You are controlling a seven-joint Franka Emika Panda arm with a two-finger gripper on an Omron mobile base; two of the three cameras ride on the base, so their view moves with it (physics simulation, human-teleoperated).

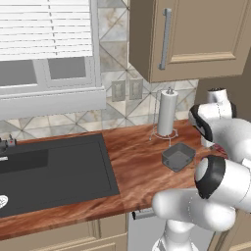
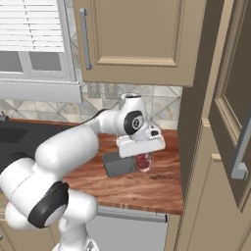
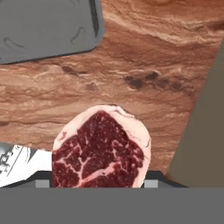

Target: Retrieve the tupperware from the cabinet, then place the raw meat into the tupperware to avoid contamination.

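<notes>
We see the raw meat (image 3: 100, 148), a rounded marbled red slab with a pale pink fat rim, clamped in our gripper (image 2: 142, 158) above the glossy, wood-grained countertop (image 3: 131, 87). Just beside it sits the tupperware (image 1: 178, 157), a smooth dark grey tray with rounded corners, near the paper towel holder (image 1: 167, 113).

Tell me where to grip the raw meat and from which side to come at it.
Grip the raw meat across its narrower width, at the pale fat rim on either side, coming straight down from above. It is already held in the gripper just above the wooden counter, apart from the tupperware, with its sides between the fingers. The gripper is over it already.
</notes>
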